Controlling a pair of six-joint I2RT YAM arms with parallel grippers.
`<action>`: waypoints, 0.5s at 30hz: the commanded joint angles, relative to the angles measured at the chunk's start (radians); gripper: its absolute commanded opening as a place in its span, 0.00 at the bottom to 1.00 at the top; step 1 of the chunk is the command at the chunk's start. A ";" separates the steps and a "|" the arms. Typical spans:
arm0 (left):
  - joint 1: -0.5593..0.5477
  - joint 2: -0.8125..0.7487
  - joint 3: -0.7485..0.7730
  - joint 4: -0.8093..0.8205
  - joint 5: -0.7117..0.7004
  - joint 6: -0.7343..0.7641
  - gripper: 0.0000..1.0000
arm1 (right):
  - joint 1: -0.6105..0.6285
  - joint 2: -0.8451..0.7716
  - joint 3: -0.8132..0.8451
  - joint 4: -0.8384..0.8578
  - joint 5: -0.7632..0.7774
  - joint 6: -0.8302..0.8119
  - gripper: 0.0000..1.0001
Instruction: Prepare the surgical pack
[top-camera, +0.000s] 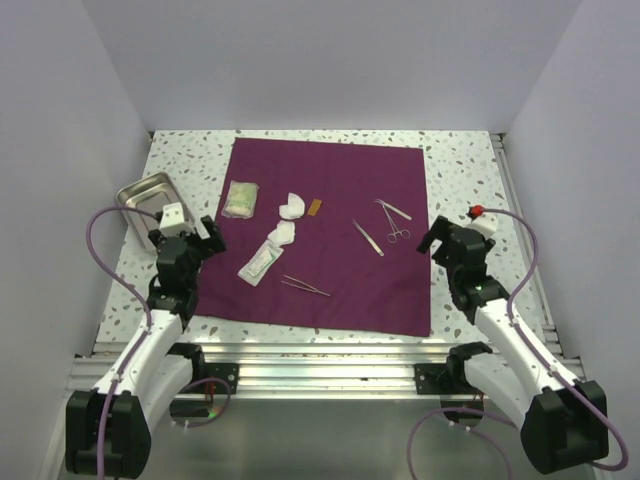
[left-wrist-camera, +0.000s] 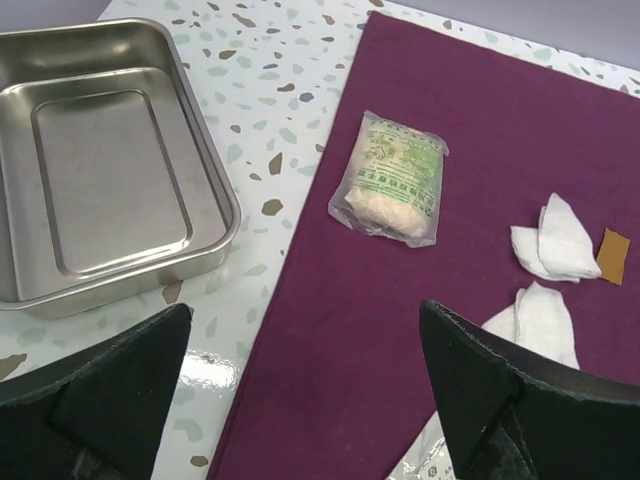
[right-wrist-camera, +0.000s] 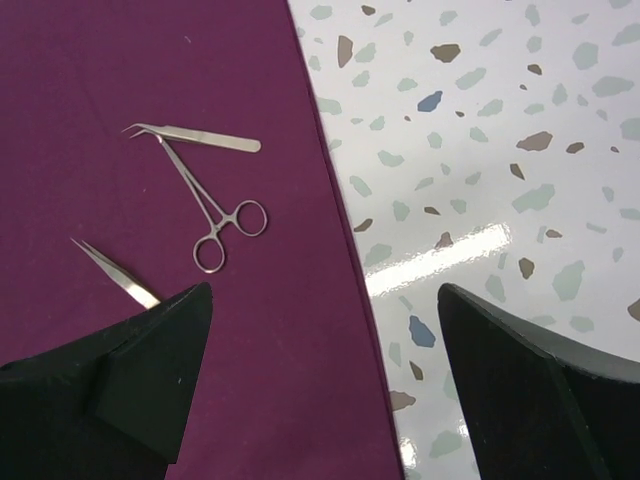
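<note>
A plum-purple cloth (top-camera: 340, 180) lies spread flat in the middle of a speckled white desk (top-camera: 465, 170). It is roughly square, with its edges nearly parallel to the desk's edges and no clear long axis.

On its left half I see a green-printed gauze packet (left-wrist-camera: 390, 180), long axis running away from me. Near it are loose white gauze pieces (left-wrist-camera: 555, 240), a small tan slip (left-wrist-camera: 613, 255) and a clear pouch (top-camera: 260, 262) lying diagonally. 1 pair of tweezers (top-camera: 305, 286) lies almost crosswise near the front edge.

On the right half, a ring-handled clamp (right-wrist-camera: 215, 215) lies with its rings toward me and its tips away. Its tips touch bent-tip tweezers (right-wrist-camera: 200, 138), which lie crosswise. Straight tweezers (right-wrist-camera: 115, 272) lie diagonally, partly hidden by my right tool.

A shiny steel tray (left-wrist-camera: 120, 170) sits empty on the bare desk just left of the cloth's far-left corner, turned at a slant.

My 2 arms reach forward from the near edge, each bent upward at the elbow. The left tool (left-wrist-camera: 305, 310) hangs over the cloth's left edge, beside the tray. The right tool (right-wrist-camera: 325, 290) hangs over the cloth's right edge. Both tools point forward and slightly down, spread wide, gripping nothing
</note>
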 joint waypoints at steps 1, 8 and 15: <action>0.001 -0.043 0.000 -0.029 0.057 -0.006 1.00 | -0.001 -0.003 0.006 0.007 -0.049 -0.026 0.99; 0.004 -0.120 -0.065 -0.098 -0.201 -0.254 1.00 | 0.010 0.222 0.115 0.030 -0.322 -0.112 0.98; 0.004 -0.049 -0.045 -0.046 -0.025 -0.332 1.00 | 0.055 0.287 0.113 0.104 -0.446 -0.149 0.92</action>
